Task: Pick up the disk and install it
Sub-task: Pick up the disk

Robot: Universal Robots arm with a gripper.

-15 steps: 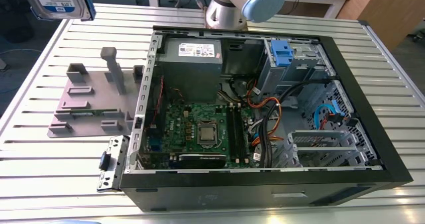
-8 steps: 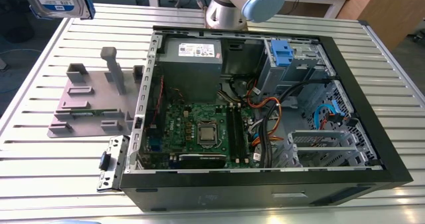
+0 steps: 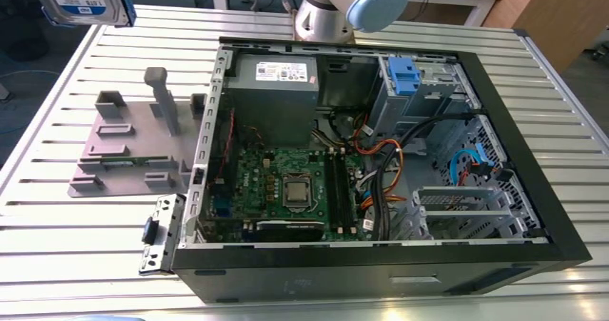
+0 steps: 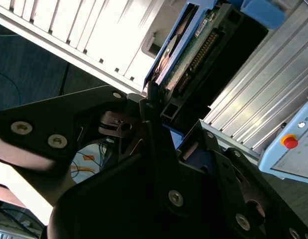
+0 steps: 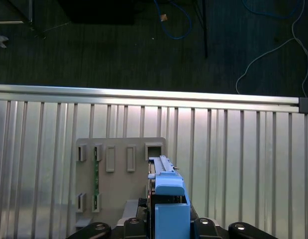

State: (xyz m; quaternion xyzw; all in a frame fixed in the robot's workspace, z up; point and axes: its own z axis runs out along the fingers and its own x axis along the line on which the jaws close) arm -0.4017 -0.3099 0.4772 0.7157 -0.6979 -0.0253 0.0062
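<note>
- The gripper [image 4: 158, 117] is pinching the disk [image 3: 78, 1], its black fingers [image 4: 150, 107] closed on the blue-framed edge.
- The disk hangs in the air, clear of the tabletop [image 3: 57, 228], over the far corner on the exterior view's left.
- In the first wrist view the disk [image 5: 168, 199] is edge-on above a grey holder [image 5: 119, 169] near the tabletop's edge.
- An open computer case [image 3: 381, 271] lies just beside that holder, nearer the middle.

Slatted metal table [image 3: 57, 253], open computer case [image 3: 381, 272] on it, grey holder plate [image 3: 124, 148] beside the case
</note>
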